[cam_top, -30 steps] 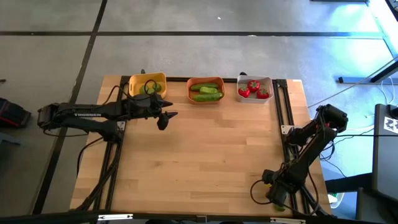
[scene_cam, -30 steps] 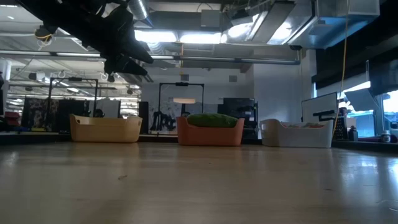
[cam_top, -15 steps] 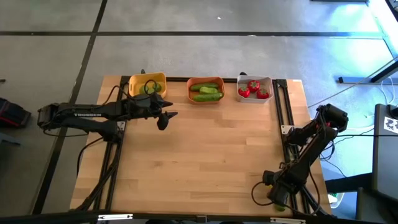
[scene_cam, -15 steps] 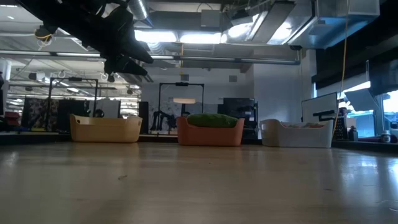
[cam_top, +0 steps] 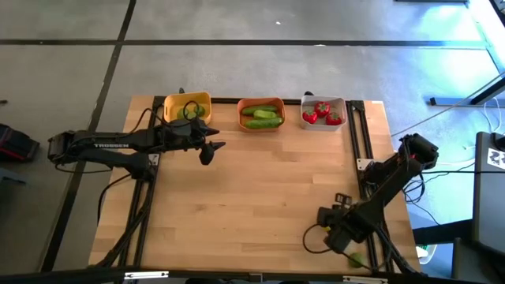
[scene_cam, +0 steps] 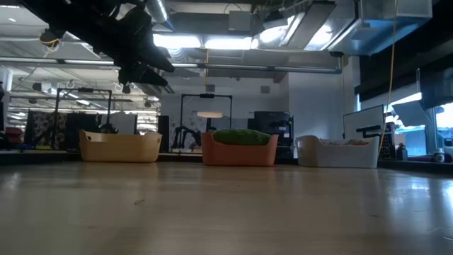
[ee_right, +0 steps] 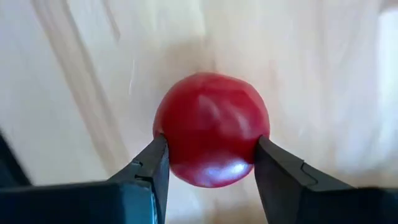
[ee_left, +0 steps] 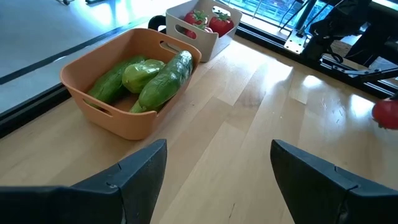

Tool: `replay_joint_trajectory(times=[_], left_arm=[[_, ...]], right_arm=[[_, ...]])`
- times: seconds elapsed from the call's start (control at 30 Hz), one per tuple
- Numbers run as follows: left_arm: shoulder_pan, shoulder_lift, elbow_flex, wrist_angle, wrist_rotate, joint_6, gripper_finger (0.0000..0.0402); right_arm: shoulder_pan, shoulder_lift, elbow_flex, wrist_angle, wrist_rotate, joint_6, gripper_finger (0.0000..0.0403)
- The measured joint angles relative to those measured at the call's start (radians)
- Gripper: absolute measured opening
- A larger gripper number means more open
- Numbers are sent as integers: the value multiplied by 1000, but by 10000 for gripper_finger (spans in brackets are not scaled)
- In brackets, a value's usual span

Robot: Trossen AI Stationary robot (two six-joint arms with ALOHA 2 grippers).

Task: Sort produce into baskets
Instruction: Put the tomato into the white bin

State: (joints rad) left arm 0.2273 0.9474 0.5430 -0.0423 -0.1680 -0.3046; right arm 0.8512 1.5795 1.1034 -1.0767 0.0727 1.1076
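My right gripper (cam_top: pixel 340 200) is over the table's near right part, shut on a round red tomato (ee_right: pixel 210 129); the tomato also shows at the edge of the left wrist view (ee_left: pixel 387 114). My left gripper (cam_top: pixel 211 150) hangs open and empty above the table, just near of the yellow basket (cam_top: pixel 187 108), which holds limes. The orange basket (cam_top: pixel 261 114) holds green cucumbers (ee_left: pixel 163 79). The white basket (cam_top: pixel 323 112) holds red tomatoes. The three baskets stand in a row along the far edge. My right gripper pinches the tomato between its two fingers, one on each of two opposite sides (ee_right: pixel 169 144). The tomato's round middle bulges out between and beyond the fingertips. The wooden table top shows behind it; the tomato is held clear of the table.
Black rails run along the table's right side (cam_top: pixel 364 142) and left side (cam_top: pixel 150 197). A small green thing (cam_top: pixel 355 259) lies by the near right corner. Bare wood (cam_top: pixel 260 197) spreads between the arms.
My right gripper has swung from over the right rail toward the table's left and a little toward the far edge, carrying the tomato. My left arm has kept still.
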Motion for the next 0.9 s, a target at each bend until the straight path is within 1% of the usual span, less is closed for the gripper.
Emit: replay_joint_trajectory(times=[0.3, 0.4, 0.6, 0.8, 0.9], left_arm=[[-9, 0, 0, 1, 2, 2, 282], [-28, 0, 0, 2, 5, 16, 282], [-74, 0, 0, 8, 5, 20, 282], [-112, 29, 0, 65, 5, 27, 282], [-127, 61, 0, 97, 5, 28, 282]], right_arm=[[-160, -2, 39, 0, 184, -272, 169], [-217, -2, 39, 0, 257, -366, 169], [-326, -14, 40, 29, 404, -488, 169], [-430, -59, 40, 154, 421, -683, 170], [-486, -87, 22, 267, 414, -788, 170]])
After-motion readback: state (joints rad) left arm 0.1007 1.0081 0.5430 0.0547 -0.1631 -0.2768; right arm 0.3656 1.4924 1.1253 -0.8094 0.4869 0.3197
